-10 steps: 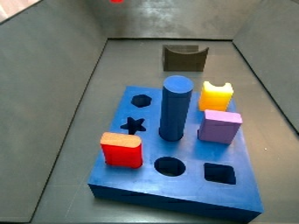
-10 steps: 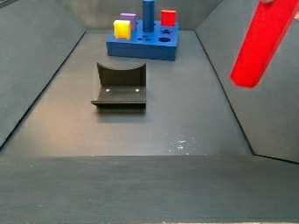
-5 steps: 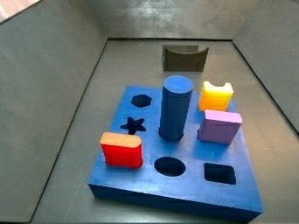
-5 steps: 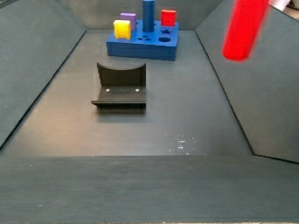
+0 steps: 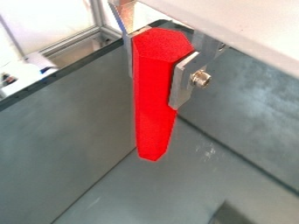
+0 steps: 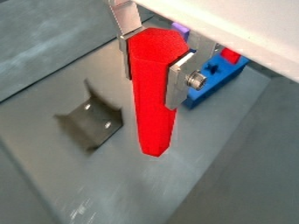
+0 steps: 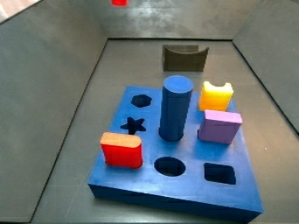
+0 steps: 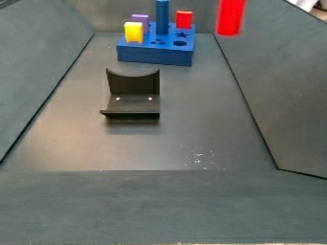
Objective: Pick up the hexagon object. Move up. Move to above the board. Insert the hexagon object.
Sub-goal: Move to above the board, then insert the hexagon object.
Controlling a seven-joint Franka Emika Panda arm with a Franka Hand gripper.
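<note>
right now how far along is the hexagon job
Picked up and lifted: the gripper is shut on the hexagon object, which hangs well clear of the floor in both wrist views and shows only at the top edge in a side view. In hand: carrying it toward the board. Left: getting above the board's empty hexagon hole and inserting it.

End effector (image 6: 153, 59): above floor, rod (image 6: 155, 92) clamped. Board (image 7: 176, 184): hexagon hole (image 7: 142, 101) unblocked; blue cylinder (image 7: 176, 108) close beside.
</note>
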